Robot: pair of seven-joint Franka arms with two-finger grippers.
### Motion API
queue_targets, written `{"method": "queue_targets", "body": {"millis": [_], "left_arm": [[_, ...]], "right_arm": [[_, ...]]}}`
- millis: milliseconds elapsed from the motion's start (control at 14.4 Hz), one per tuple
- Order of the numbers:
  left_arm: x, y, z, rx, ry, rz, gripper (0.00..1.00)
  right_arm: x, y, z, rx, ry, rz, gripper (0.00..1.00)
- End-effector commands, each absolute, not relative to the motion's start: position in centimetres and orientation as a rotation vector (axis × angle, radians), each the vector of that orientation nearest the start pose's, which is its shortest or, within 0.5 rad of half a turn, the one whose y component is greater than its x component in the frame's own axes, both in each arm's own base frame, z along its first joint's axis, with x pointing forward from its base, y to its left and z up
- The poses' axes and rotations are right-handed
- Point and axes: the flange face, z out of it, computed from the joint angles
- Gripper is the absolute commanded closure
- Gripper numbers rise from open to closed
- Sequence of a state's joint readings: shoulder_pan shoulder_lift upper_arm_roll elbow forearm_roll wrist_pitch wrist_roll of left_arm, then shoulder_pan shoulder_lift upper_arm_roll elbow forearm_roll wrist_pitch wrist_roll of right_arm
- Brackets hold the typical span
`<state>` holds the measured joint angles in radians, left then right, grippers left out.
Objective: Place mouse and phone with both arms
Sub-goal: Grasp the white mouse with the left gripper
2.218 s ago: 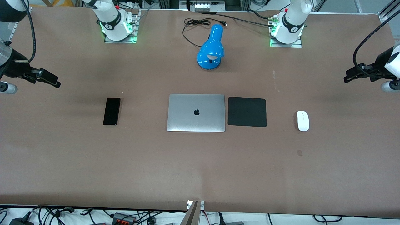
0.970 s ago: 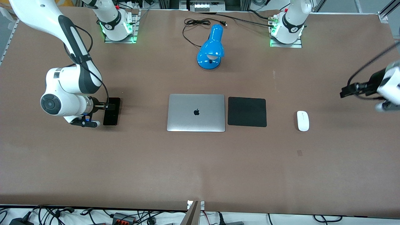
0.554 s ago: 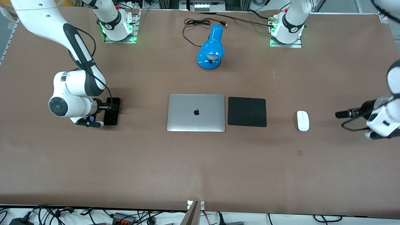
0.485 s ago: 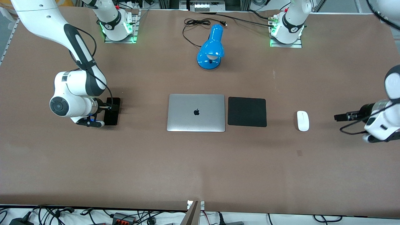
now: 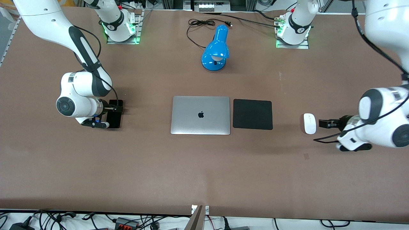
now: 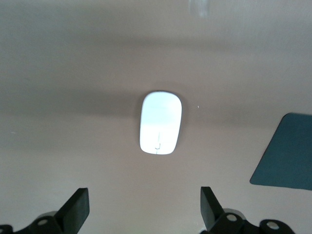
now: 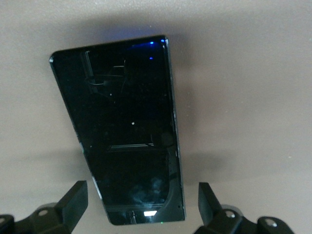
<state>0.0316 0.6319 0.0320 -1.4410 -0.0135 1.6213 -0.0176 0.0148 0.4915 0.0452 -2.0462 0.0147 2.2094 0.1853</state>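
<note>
The white oval mouse (image 5: 309, 123) lies on the table between the mouse pad and the left arm's end of the table. My left gripper (image 5: 324, 123) is well above it, open and empty. In the left wrist view the mouse (image 6: 161, 123) lies ahead of the open gripper (image 6: 144, 209), apart from both fingers. The black phone (image 5: 114, 119) lies toward the right arm's end, partly hidden by my right gripper (image 5: 116, 110). In the right wrist view the open gripper (image 7: 141, 204) straddles one end of the phone (image 7: 126, 136) without touching it.
A closed silver laptop (image 5: 200, 115) lies mid-table with a black square mouse pad (image 5: 252, 114) beside it; the pad's corner shows in the left wrist view (image 6: 287, 156). A blue desk lamp (image 5: 216, 48) and its black cable (image 5: 198, 24) sit near the arm bases.
Both arms have swung in from the table's ends and come down. The right gripper now sits over the phone; the left gripper has closed in above the mouse.
</note>
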Motion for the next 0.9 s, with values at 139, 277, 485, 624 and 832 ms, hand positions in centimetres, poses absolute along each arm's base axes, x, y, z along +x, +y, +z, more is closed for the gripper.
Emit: {"method": "queue_targets", "body": {"millis": [139, 277, 485, 624, 832], "left_arm": [[65.3, 2.1, 26.9, -3.038, -0.074, 0.778, 0.00], [65.9, 1.2, 25.6, -3.048, -0.053, 0.729, 0.00], [66.3, -0.2, 24.1, -3.047, -0.017, 0.706, 0.00], [66.2, -1.1, 24.0, -3.041, 0.000, 0.709, 0.00], [65.3, -2.6, 21.6, -3.019, 0.048, 0.772, 0.00]], "right_arm": [[54.5, 3.3, 16.3, -3.112, 0.216, 0.478, 0.00], [54.5, 3.4, 16.2, -3.112, 0.213, 0.475, 0.00], [53.8, 3.5, 15.5, -3.113, 0.211, 0.458, 0.00], [53.6, 3.5, 15.2, -3.115, 0.212, 0.444, 0.00], [54.2, 3.8, 16.2, -3.116, 0.183, 0.427, 0.57]]}}
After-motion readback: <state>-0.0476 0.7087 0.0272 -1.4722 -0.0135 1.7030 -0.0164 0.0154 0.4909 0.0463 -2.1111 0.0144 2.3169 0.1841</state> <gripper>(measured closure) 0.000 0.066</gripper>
